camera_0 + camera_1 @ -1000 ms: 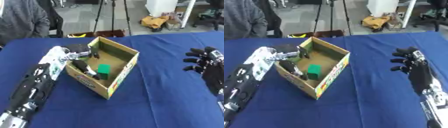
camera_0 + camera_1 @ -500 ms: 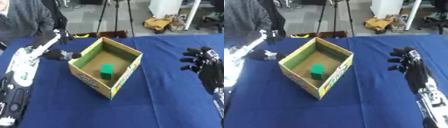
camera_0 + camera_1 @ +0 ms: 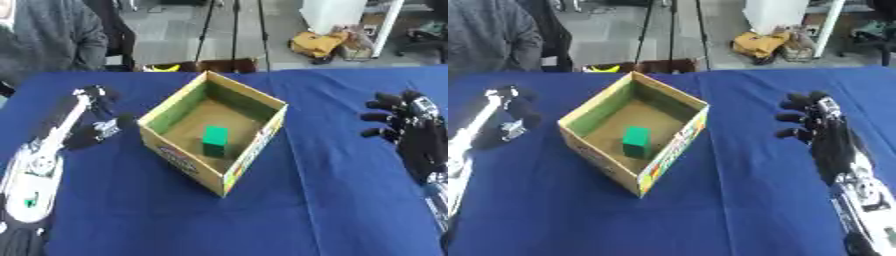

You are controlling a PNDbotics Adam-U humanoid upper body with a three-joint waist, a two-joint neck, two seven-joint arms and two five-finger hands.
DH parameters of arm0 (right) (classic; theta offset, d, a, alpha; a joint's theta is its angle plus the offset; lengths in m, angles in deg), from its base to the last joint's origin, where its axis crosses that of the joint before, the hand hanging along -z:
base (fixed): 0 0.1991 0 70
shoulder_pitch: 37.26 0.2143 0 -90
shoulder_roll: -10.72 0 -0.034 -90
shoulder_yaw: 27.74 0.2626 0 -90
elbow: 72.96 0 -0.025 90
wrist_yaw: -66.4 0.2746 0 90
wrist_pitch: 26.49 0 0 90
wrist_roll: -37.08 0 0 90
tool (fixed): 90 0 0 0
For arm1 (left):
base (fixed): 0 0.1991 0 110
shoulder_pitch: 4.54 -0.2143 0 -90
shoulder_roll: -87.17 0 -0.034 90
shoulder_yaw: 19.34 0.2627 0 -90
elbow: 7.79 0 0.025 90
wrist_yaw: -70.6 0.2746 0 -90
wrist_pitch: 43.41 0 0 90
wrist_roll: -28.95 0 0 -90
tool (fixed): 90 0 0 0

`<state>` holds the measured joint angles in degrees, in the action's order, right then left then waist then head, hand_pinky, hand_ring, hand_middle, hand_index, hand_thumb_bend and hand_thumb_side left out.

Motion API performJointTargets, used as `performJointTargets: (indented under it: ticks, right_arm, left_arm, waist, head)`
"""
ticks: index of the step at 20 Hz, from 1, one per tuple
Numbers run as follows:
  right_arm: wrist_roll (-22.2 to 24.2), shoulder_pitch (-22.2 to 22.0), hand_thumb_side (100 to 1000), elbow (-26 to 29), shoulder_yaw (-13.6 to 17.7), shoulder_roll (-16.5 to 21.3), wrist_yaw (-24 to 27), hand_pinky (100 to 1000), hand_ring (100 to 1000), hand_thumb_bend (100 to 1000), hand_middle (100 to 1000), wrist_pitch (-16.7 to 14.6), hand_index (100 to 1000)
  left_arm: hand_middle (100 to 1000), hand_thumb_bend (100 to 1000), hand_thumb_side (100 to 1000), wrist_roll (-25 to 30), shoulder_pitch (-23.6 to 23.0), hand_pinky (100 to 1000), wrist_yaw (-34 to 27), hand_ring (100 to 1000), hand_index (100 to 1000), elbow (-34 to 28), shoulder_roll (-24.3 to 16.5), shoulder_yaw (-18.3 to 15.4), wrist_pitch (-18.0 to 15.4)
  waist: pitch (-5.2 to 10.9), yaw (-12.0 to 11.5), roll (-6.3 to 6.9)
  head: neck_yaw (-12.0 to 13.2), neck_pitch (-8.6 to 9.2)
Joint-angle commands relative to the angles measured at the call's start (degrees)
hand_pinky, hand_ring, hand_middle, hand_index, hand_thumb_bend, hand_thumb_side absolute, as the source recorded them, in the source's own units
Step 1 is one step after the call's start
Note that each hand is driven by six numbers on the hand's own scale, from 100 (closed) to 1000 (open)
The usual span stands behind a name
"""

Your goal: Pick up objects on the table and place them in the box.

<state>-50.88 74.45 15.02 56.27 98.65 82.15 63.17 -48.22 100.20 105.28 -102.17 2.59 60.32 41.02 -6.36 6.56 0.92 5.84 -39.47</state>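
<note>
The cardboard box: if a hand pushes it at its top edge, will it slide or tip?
The cardboard box looks light, holding only a green block, so it would probably slide on the blue cloth. Its thin open walls may bend.

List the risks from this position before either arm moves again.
1. The left hand sits close beside the box wall; swinging back toward it could shove or tip the box.
2. The green block already lies inside; a knock could spill it.
3. The right hand hangs over the blue tablecloth; dragging on it could pull the cloth and shift the box.
</note>
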Motion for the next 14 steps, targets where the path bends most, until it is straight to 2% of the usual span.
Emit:
performJointTargets:
  ticks: [1,4,8,14]
  right_arm:
    - [0.0,0.9,1000,1.0,0.3,0.8,0.0,568,728,100,737,0.0,847]
    - [-0.1,0.9,1000,1.0,0.5,0.8,0.1,568,728,100,736,0.0,848]
    - [-0.1,1.0,1000,1.0,0.5,0.7,0.1,569,728,100,736,-0.1,848]
    - [-0.2,0.9,1000,1.0,0.6,0.8,0.1,569,728,100,736,-0.1,848]
  left_arm:
    - [656,851,958,-2.9,-2.2,555,-3.0,596,750,-4.2,-0.4,1.6,2.3]
    - [656,847,960,-5.7,-3.8,555,-5.8,595,748,-5.1,-0.6,2.9,3.3]
    - [656,846,962,-9.0,-4.4,555,-9.5,595,743,-4.1,-1.0,4.0,2.8]
    - [658,851,961,-9.3,-4.6,556,-15.1,596,742,-3.3,-1.7,3.8,2.1]
  waist:
    - [0.76,0.2,-0.11]
    - [0.73,0.4,-0.20]
    - [0.61,0.5,-0.14]
    - [0.57,0.5,-0.13]
  head:
    - [-0.1,-0.55]
    - [-0.1,-0.58]
    - [-0.3,-0.85]
    - [-0.7,-1.07]
